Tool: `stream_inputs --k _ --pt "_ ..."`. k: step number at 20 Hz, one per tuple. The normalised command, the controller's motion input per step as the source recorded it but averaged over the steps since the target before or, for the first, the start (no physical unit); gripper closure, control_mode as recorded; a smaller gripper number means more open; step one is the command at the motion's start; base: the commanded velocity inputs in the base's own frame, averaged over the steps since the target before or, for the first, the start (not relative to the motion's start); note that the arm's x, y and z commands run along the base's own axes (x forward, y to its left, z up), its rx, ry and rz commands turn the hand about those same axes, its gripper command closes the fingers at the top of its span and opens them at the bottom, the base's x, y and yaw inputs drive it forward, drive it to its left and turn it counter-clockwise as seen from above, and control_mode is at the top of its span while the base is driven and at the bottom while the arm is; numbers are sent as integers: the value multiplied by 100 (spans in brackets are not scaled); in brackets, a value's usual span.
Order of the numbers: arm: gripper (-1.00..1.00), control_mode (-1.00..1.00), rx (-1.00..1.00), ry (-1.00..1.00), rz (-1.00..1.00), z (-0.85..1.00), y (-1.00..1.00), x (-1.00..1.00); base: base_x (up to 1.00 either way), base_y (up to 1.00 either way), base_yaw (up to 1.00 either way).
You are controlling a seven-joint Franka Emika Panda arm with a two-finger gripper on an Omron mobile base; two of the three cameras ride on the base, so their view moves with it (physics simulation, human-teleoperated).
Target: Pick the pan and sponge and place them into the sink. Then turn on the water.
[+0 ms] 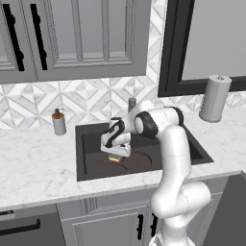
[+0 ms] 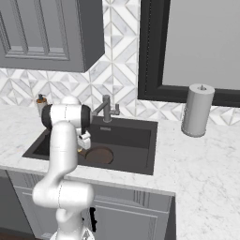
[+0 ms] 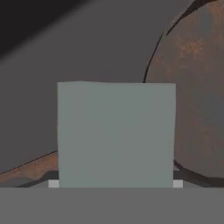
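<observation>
The dark grey sink (image 1: 86,158) (image 2: 136,140) is set in the white marble counter. The dark brown pan (image 1: 139,160) (image 2: 99,155) lies on its floor, with the thin handle running left under the hand. My gripper (image 1: 115,154) (image 2: 83,147) hangs low inside the basin, just left of the pan's bowl, shut on the sponge (image 1: 114,159). A bit of the sponge's yellow shows under the fingers. In the hand view the sponge (image 3: 116,133) is a grey-green block spanning the gap between the finger tips, with the pan (image 3: 197,100) at the right.
A metal faucet (image 1: 132,103) (image 2: 107,108) stands behind the basin. A soap bottle (image 1: 58,122) (image 2: 41,102) is at the back left, and a paper towel roll (image 1: 215,98) (image 2: 197,110) at the back right. Cabinets hang overhead.
</observation>
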Motion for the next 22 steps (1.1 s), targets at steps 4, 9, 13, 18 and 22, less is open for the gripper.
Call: stream_inputs --k 4,9,13,18,22 --pt "100 -100 0 0 0 -44 10 38 0 0 0" --pt "100 -100 0 0 0 -23 4 21 0 0 0" --pt "-100 -100 0 0 0 0 0 0 0 0 0" --pt "-100 -100 0 0 0 0 0 0 0 0 0" --pt "-100 -100 0 -4 0 23 -8 -11 0 0 0"
